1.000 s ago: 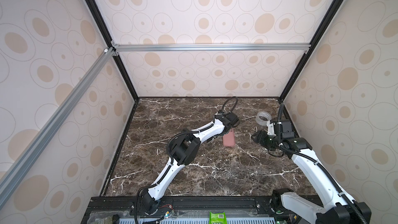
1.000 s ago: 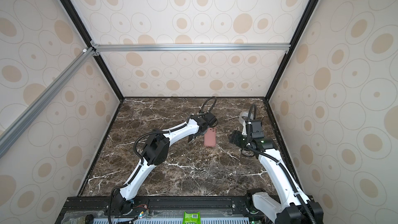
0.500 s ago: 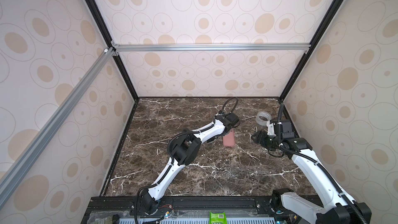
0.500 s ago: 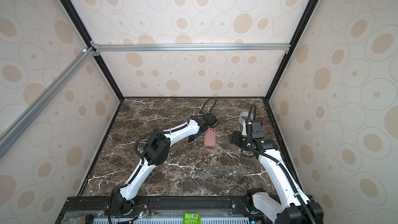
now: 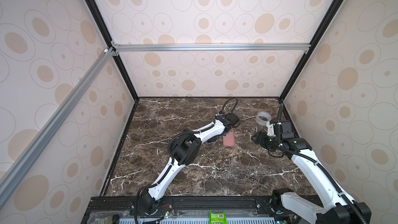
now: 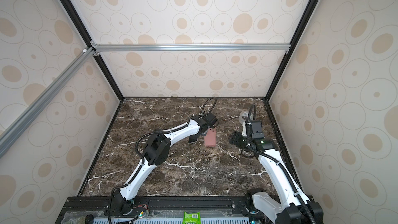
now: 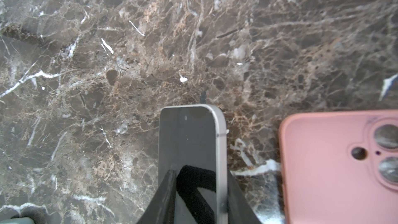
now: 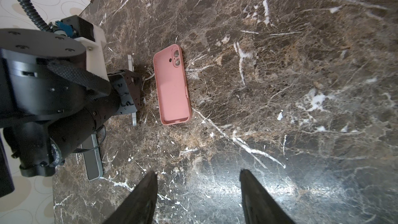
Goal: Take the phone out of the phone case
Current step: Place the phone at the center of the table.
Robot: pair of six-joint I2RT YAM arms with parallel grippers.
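A grey phone (image 7: 187, 138) with a dark glass face and a silver metal rim is seen out of its case. It is slanted between the partly parted fingers of the left gripper (image 7: 200, 175). From this close wrist view it cannot be told whether the fingers press on it or merely flank it. The phone case (image 6: 210, 138), salmon pink and empty, is laid flat on the brown marble table (image 6: 172, 179), hollow side up. Marble shows through its camera cut-outs at the 12 o'clock end. In both top views the phone (image 6: 192, 140) is found just beside the case at its 9 o'clock, partly hidden under the left arm. The right gripper (image 8: 198, 172) is held at the case's 3 o'clock, apart from it, fingers spread wide with only marble between them. A roll of clear tape (image 5: 263, 117) stands toward 1 o'clock, close to the right wall. The table is enclosed by walls at 9, 12 and 3 o'clock. Bare marble stretches from the case toward 6 o'clock.
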